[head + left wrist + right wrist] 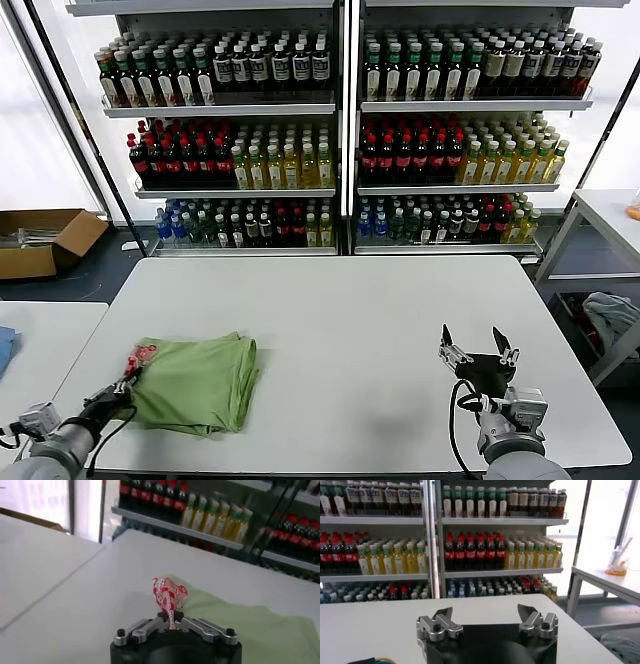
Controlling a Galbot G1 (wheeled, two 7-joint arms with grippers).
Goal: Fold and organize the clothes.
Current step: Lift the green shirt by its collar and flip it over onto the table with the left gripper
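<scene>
Item: light green short-sleeved cotton T-shirt [197, 383], folded, laid on the white table [350, 320]; its red-and-white printed corner [169, 594] is pinched in the left gripper [128, 385], the rest spread just beyond the jaws.

Containers: brown cardboard box [45, 240], well behind; contents cannot be told.

Right gripper [478, 349]: held above the table, well apart from the shirt, fingers spread wide, nothing held.

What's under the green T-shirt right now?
Only the white table shows around the folded T-shirt. The left end effector pinches its printed corner. Anything beneath the cloth is covered.
</scene>
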